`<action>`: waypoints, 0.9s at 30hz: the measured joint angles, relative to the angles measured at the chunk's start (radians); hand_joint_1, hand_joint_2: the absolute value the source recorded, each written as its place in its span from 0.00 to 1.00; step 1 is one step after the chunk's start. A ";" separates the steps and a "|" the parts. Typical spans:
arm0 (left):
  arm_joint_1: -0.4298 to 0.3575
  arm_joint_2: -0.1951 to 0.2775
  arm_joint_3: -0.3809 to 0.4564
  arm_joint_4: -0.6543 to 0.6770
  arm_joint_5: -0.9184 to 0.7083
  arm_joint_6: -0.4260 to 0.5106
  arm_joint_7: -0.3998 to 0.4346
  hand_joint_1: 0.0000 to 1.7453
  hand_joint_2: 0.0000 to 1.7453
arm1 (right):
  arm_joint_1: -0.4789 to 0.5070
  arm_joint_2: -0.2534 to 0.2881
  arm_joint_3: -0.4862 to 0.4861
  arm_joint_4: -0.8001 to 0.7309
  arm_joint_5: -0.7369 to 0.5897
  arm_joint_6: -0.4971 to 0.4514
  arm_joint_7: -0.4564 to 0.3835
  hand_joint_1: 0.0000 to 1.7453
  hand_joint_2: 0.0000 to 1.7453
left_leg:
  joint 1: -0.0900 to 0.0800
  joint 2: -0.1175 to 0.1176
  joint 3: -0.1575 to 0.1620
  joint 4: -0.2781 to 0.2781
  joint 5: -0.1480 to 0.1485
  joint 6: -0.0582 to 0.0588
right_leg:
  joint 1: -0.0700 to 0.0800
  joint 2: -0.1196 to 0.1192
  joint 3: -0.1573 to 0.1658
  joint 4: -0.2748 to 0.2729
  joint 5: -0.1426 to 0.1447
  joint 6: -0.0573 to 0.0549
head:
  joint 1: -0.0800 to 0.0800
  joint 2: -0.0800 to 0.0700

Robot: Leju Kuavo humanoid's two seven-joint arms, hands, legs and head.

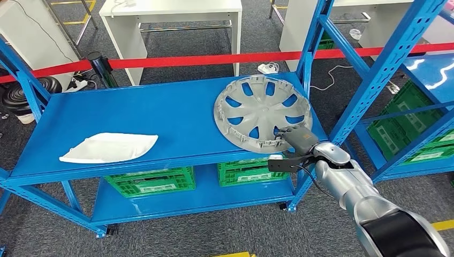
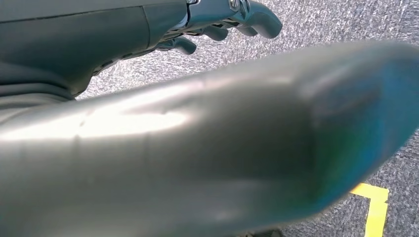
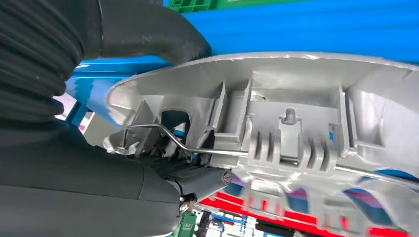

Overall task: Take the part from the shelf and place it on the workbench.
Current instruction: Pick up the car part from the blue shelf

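A grey wheel cover [image 1: 261,112] lies with its ribbed inner side up at the right end of the blue shelf's top deck [image 1: 160,107]. My right hand [image 1: 294,138] grips its near rim. Up close, the wheel cover [image 3: 296,98] shows its clips and wire ring, with my thumb [image 3: 148,29] on one face of the rim and my right hand [image 3: 163,163] closing its dark fingers on the other. My left hand [image 2: 222,19] hangs over grey carpet with its fingers loosely bent and nothing in them.
A white curved panel [image 1: 110,147] lies at the deck's left end. Green crates [image 1: 150,181] stand on the lower deck. A blue upright [image 1: 308,59] rises just beyond the wheel cover. A second blue rack [image 1: 396,53] stands close on the right, with red barrier tape [image 1: 214,59] behind.
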 joint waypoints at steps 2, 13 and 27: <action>-0.001 0.000 -0.001 0.000 -0.003 -0.014 -0.006 0.00 0.00 | 0.001 -0.001 0.001 0.000 -0.006 -0.005 0.001 1.00 1.00 | 0.000 0.000 0.000 0.000 0.000 0.000 | 0.000 0.000 0.000 0.000 0.000 0.000 | 0.000 0.000; -0.011 0.000 -0.016 0.000 -0.027 -0.044 -0.026 0.00 0.75 | 0.021 -0.005 0.001 -0.007 -0.040 -0.018 -0.001 1.00 1.00 | 0.000 0.000 0.001 0.000 0.000 0.000 | 0.000 0.000 0.001 0.000 0.000 0.000 | 0.000 0.000; -0.019 -0.004 -0.067 -0.015 -0.156 0.118 -0.072 0.00 1.00 | 0.091 -0.012 0.003 -0.170 -0.028 -0.043 0.007 1.00 1.00 | 0.000 0.001 0.004 0.000 0.000 0.000 | 0.000 0.001 0.003 0.000 0.000 0.000 | 0.000 0.000</action>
